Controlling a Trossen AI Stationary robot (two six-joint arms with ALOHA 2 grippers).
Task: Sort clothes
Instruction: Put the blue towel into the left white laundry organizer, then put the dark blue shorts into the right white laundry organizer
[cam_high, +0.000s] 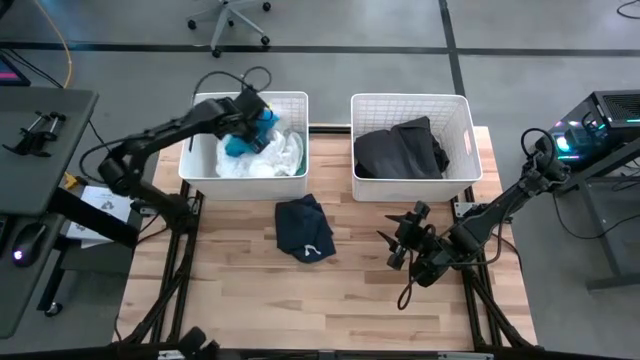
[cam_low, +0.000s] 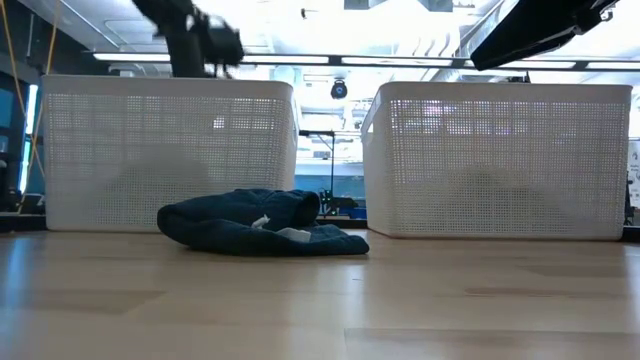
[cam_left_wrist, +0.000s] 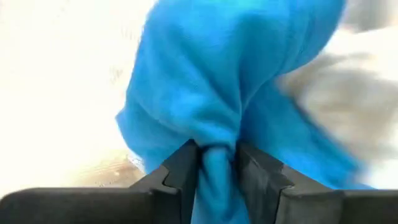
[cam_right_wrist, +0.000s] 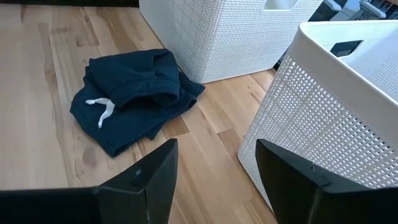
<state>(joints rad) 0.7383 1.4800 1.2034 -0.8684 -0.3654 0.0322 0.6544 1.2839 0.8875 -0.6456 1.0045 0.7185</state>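
My left gripper (cam_high: 256, 108) is over the left white basket (cam_high: 200, 166) and is shut on a bright blue garment (cam_left_wrist: 230, 81). That basket also holds teal (cam_high: 238, 146) and white clothes (cam_high: 272, 156). The right white basket (cam_high: 465, 120) holds dark grey clothes (cam_high: 400, 148). A navy garment with a white drawstring (cam_high: 305, 228) lies bunched flat on the table in front of the baskets; it also shows in the right wrist view (cam_right_wrist: 134, 93) and the low view (cam_low: 260, 222). My right gripper (cam_high: 397, 243) is open and empty, right of the navy garment. My left gripper pinches a bunched fold of the bright blue garment (cam_left_wrist: 214, 163) between its two fingers. The cloth gathers into the pinch and spreads out beyond the fingertips, over the left basket.
The two baskets stand side by side along the table's far edge. Bare wooden table lies in front of them, around the navy garment. A desk with equipment stands left of the table and a computer right of it.
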